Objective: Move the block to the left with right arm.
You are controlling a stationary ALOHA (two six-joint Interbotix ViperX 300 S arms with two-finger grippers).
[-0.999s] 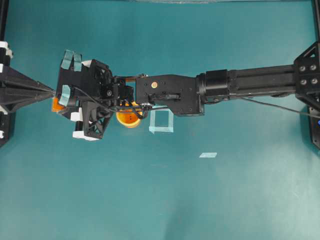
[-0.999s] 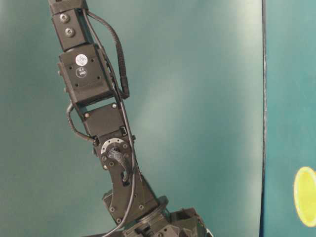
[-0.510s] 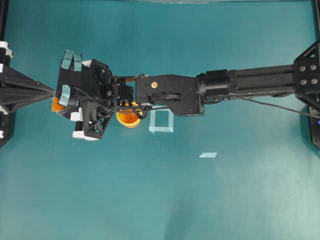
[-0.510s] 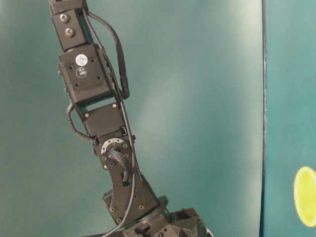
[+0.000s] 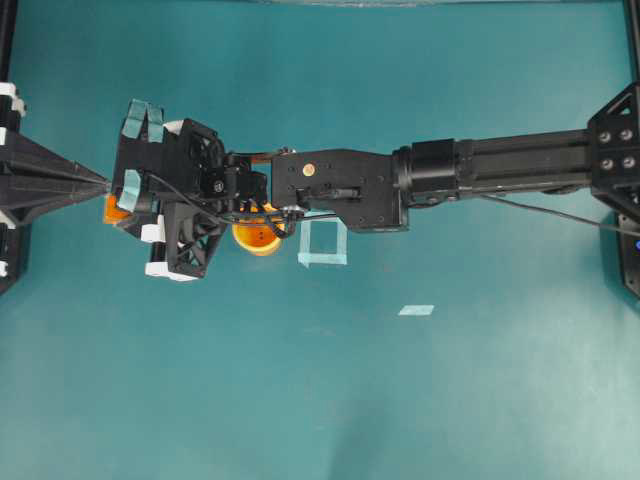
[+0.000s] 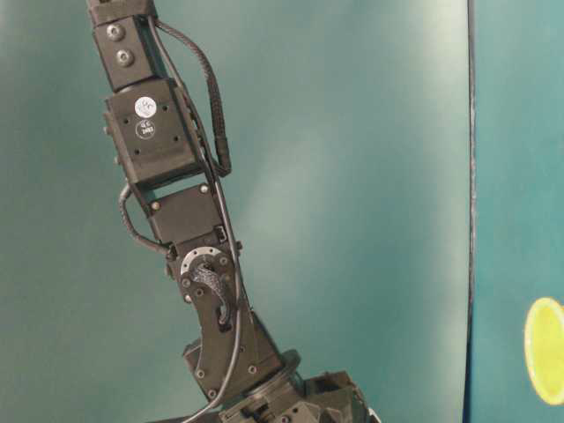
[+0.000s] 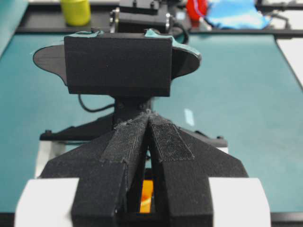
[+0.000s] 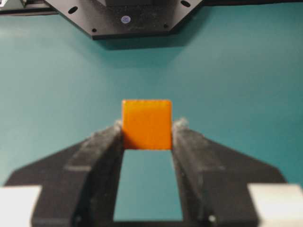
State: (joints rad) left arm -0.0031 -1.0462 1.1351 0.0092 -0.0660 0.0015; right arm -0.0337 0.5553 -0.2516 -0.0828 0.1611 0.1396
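The block point(image 8: 147, 124), a small orange cube, sits pinched between the two black fingertips of my right gripper point(image 8: 147, 128), which is shut on it. In the overhead view the right arm reaches far across to the left, and the block point(image 5: 114, 210) shows as an orange corner under the right gripper point(image 5: 122, 200) with its teal-taped fingers. My left gripper point(image 5: 100, 185) is a shut black wedge whose tip points at that spot from the left edge. In the left wrist view its fingers point(image 7: 163, 137) meet at the tip, and an orange sliver shows through the slot behind them.
A round yellow-orange cup point(image 5: 258, 238) stands partly under the right arm's wrist; its rim point(image 6: 546, 351) shows at table level. A pale tape square outline point(image 5: 323, 243) lies just right of it, and a short tape strip point(image 5: 416, 310) lies farther right.
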